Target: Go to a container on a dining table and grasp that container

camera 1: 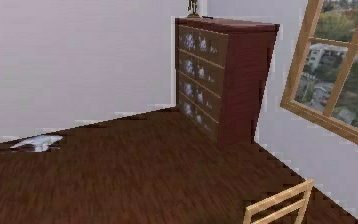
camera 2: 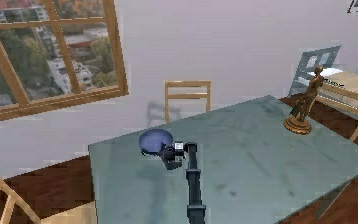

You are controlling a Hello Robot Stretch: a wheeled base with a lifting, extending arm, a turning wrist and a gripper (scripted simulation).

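Dark square arm bar [camera 2: 194, 195] comes up from 6 o'clock of the arm side view, runs over the grey-green dining tabletop [camera 2: 262, 150] and ends near frame centre. The gripper [camera 2: 166, 153] sits at its far end, dark body pointing toward 9 o'clock. At the gripper's 10 o'clock a dark blue round container [camera 2: 154, 140] lies on the table. The gripper body covers the container's near rim, so can't tell contact, and can't tell whether it holds anything. Fingers are hard to make out against the blue.

Outward, same view:
- light wooden slat-back chair [camera 2: 187, 98] at the container's 1 o'clock, behind the table's far edge
- bronze figure statue [camera 2: 304, 100] upright on the table at 3 o'clock, well apart from the container
- wood-framed window [camera 2: 52, 55] at 10 o'clock, buildings and trees outside
- second light wooden chair [camera 2: 7, 200] at 8 o'clock, cut off by the corner

Forward view has other items:
- tall red-brown wooden dresser [camera 1: 222, 80] with patterned drawer fronts at 1 o'clock
- small dark figure [camera 1: 194, 8] on top of it, cut off by the top edge
- slanted wooden window frame [camera 1: 332, 65] at 3 o'clock
- pale wooden chair back [camera 1: 282, 205] cut off at 5 o'clock
- white-grey flat thing [camera 1: 37, 143] on the dark wood floor [camera 1: 137, 170] at 9 o'clock, can't tell what it is
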